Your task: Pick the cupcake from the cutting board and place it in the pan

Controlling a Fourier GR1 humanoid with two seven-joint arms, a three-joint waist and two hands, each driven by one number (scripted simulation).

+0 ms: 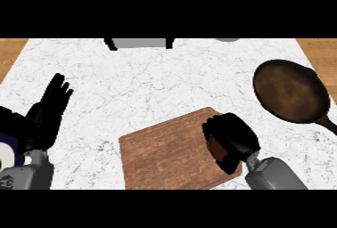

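Observation:
A wooden cutting board [168, 153] lies on the white marble counter [151, 80] near the front edge. My right hand [233, 136] sits over the board's right side with fingers and thumb curled round the cupcake [216, 148], of which only a brown sliver shows. A dark brown pan [291, 90] rests at the right of the counter, handle pointing toward the lower right, apart from the hand. My left hand [49, 109] rests open at the left, fingers up.
A grey appliance [139, 43] stands at the counter's back edge, and part of a grey round object [227, 39] shows further right. Wooden floor [12, 51] shows past both sides of the counter.

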